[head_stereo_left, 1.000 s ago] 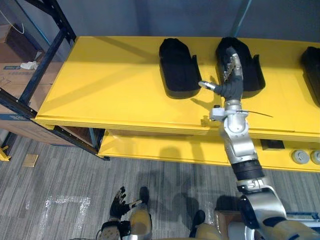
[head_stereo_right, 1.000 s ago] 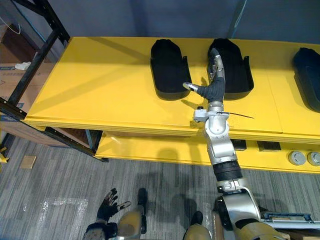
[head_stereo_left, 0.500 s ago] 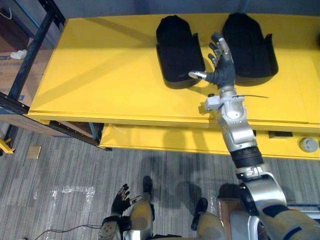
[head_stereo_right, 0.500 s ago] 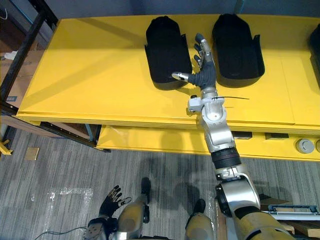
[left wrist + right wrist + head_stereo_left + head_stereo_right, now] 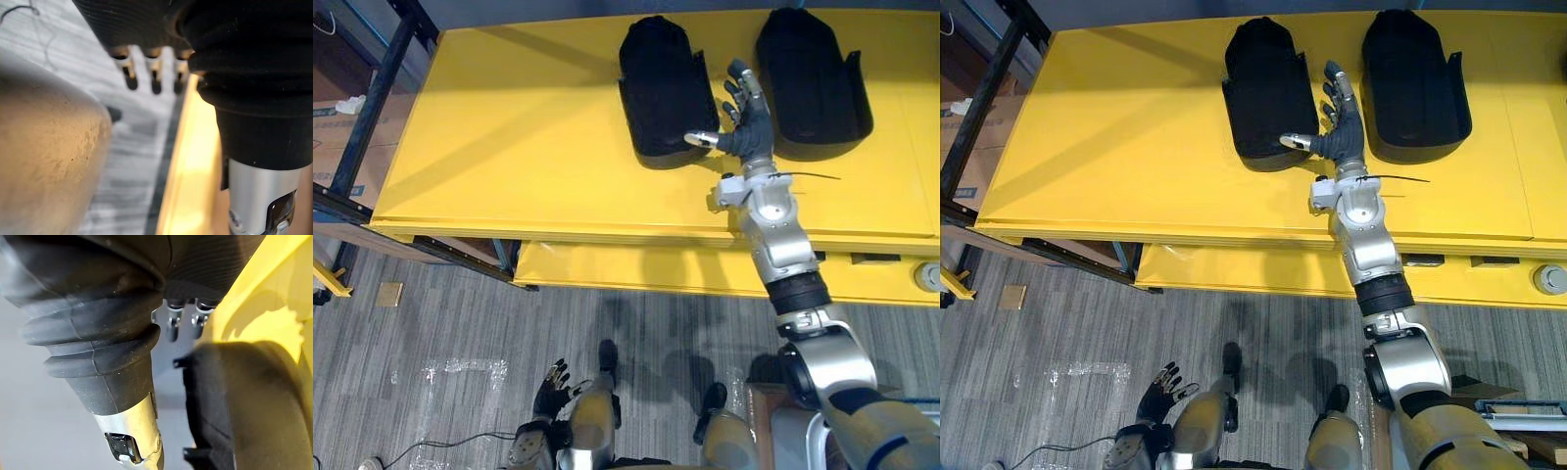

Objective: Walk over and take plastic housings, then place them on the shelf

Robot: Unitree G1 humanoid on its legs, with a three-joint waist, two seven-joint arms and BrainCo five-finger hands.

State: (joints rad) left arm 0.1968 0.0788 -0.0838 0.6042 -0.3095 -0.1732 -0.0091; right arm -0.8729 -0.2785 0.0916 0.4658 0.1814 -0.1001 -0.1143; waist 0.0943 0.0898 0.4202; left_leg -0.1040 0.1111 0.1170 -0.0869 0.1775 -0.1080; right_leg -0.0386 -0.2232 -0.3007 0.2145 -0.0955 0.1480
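The right hand (image 5: pixel 750 121) reached out over the yellow counter (image 5: pixel 509 127) with its fingers (image 5: pixel 740 82) straight and spread wide, and it held nothing. Those fingers lay in the bare strip of counter between two black plastic housings. The thumb (image 5: pixel 698 138) stuck out sideways from the palm, with its tip at the near corner of the left housing (image 5: pixel 661 83). Whether the thumb truly pressed on that corner could not be told.

The left housing sat just beside the right hand on the thumb's side, flat on the counter, its rounded end pointing away from the robot. The right housing (image 5: pixel 811 78) sat just beside the hand on the other side, lying the same way, with a narrow gap between its wall and the fingers. Both housings rested on the counter and neither was lifted. In the right wrist view, a dark housing (image 5: pixel 244 396) showed close past the hand's fingertips (image 5: pixel 171 328), against the yellow surface.

The left hand (image 5: pixel 548 380) hung far back from the right hand, low over the grey carpeted floor (image 5: pixel 450 313), its fingers loosely spread and holding nothing. A second yellow shelf (image 5: pixel 636 269) ran under the counter's front edge, and a dark metal rack (image 5: pixel 372 93) stood beyond the counter's left end.
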